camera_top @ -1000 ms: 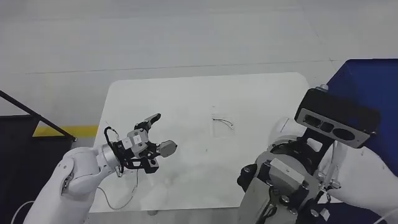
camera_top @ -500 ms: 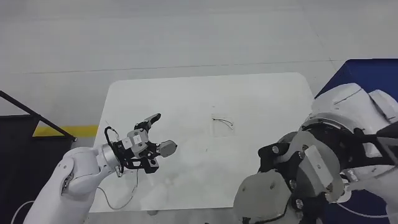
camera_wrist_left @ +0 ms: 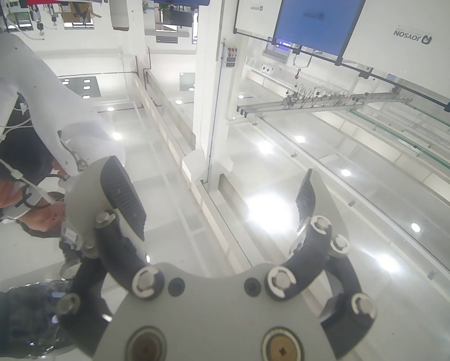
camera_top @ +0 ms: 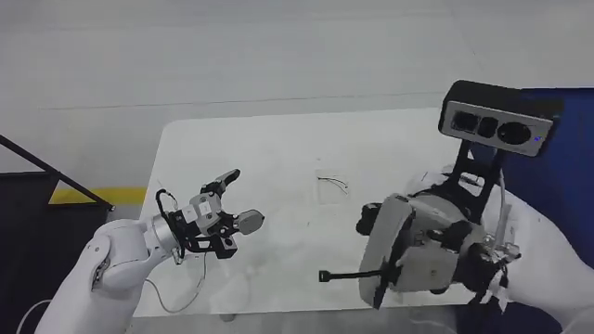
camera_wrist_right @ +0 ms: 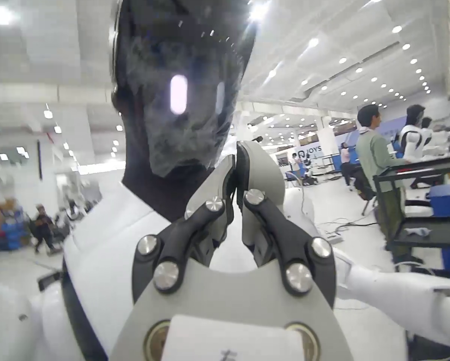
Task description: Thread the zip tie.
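Observation:
A thin, dark zip tie (camera_top: 331,182) lies on the white table (camera_top: 278,148), right of its middle. My left gripper (camera_top: 243,199) hovers over the table's front left part, well left of the tie. It is open (camera_wrist_left: 210,174), with nothing between its ribbed pads (camera_wrist_left: 121,193), and it points about level, out over the table. My right arm (camera_top: 436,250) is raised at the table's front right corner. The right gripper (camera_wrist_right: 235,169) is shut, fingers pressed together and pointing up. A thin black strip (camera_top: 348,274) juts leftward from that arm; I cannot tell what holds it.
The table's front edge runs just below both arms. A loose white cable (camera_top: 176,297) hangs under the left arm. A blue panel (camera_top: 557,111) stands to the right of the table. Bare tabletop lies between the two arms.
The right arm has swung and turned over the front right corner, lifting its black camera box. The black strip has come into view beside it. The left arm and the tie are unmoved.

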### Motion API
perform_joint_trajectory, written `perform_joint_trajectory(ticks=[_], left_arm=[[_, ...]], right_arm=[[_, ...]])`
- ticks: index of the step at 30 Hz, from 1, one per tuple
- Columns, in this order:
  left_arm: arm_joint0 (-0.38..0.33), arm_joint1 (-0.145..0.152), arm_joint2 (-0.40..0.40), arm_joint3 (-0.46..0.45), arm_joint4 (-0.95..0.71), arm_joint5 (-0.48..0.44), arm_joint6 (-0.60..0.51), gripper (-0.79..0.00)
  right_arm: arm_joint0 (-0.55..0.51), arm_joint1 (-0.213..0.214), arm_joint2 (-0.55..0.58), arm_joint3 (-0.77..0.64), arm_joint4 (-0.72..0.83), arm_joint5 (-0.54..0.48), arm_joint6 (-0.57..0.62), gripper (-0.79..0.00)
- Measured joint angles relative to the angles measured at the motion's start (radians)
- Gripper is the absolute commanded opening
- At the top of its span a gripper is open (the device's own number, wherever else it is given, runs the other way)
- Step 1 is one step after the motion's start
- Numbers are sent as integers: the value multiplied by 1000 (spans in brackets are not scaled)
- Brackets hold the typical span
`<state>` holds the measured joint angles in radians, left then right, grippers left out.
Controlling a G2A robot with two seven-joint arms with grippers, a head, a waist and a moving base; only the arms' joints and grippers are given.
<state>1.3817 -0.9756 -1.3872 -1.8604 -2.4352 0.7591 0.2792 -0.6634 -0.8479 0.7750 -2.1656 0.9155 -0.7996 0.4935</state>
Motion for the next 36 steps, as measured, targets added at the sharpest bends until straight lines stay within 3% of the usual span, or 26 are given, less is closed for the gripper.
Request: perform_joint_trajectory(ticks=[5,8,17,22,26,30,36], left_arm=[[0,0,0,0,0,0,0,0],[0,0,0,0,0,0,0,0],[0,0,0,0,0,0,0,0],[0,0,0,0,0,0,0,0],[0,0,0,0,0,0,0,0],[0,0,0,0,0,0,0,0],[0,0,0,0,0,0,0,0]], right_arm=[[-24,-3,20,-16,195,137,135,-785],[-45,-4,47,-25,224,172,188,-785],[-136,-21,100,-64,216,108,262,-785],[-156,-31,143,-47,87,10,327,-785],[-145,-41,206,-14,-117,-99,354,-785],[-112,-56,289,6,-288,-207,295,-785],[-77,-91,357,-15,-487,-213,194,-785]])
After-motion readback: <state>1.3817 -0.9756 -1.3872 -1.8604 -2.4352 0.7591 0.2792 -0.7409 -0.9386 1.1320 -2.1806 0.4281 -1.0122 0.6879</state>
